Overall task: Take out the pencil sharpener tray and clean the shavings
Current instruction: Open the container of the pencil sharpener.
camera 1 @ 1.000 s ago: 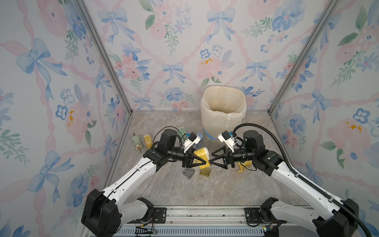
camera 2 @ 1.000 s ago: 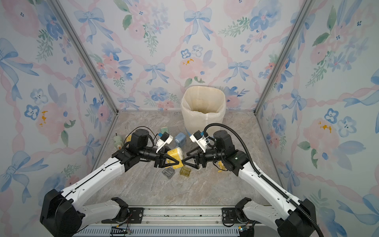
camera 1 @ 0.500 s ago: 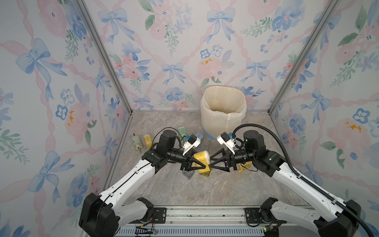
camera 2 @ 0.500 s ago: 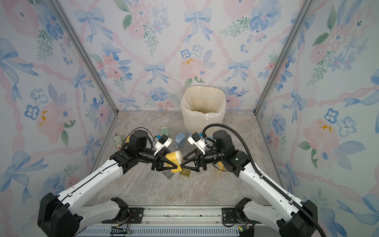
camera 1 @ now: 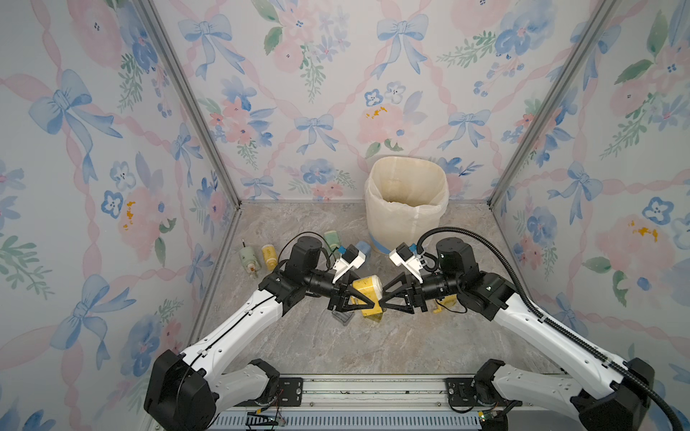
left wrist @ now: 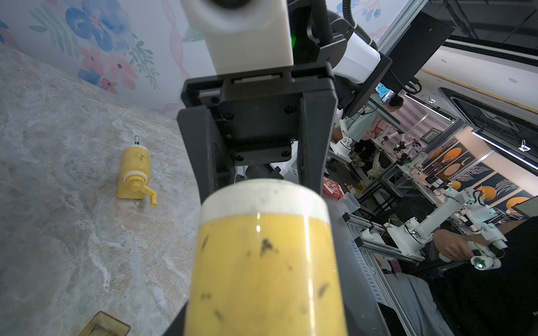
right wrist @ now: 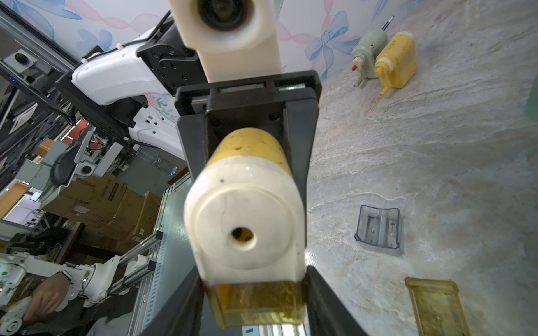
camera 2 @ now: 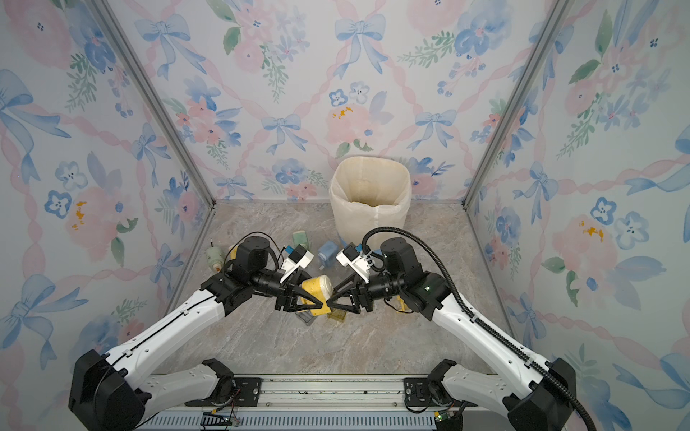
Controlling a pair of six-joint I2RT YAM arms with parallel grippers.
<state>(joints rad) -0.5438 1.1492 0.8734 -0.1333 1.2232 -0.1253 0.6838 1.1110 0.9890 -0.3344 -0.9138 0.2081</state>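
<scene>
Held thing: the yellow plastic pencil sharpener with a cream front cap point(camera 1: 367, 288) hangs in the air over the middle of the grey marbled table point(camera 1: 373, 347), cap end pointing to about 3 o'clock.
Left gripper point(camera 1: 364, 297): reaches in from 8 o'clock and is clamped on the sharpener's yellow body.
Right gripper point(camera 1: 382, 297): reaches in from 4 o'clock. Its jaws stand about half open and are closing, one on each side of the cap end. I cannot tell whether they press on it.
Tray: the translucent amber shavings tray point(right wrist: 256, 302) sits in its slot under the cap, not yet drawn out. Its contents are too murky to read.
Bin: the cream lined waste bin point(camera 1: 392, 224) stands at 12 o'clock, well apart from the sharpener.
Underneath: a clear grey loose tray point(right wrist: 378, 229) and an amber loose tray point(right wrist: 436, 305) lie on the table.
Risk, wrong bite: jaws closing on the cap instead of the tray would drag the whole sharpener and could twist it out of the left hold.
Risk, spill: a tray that sticks and then jerks free here would scatter shavings on the table, since the bin is nowhere underneath.
Risk, tilt: carrying the freed tray tipped would empty it early.
</scene>
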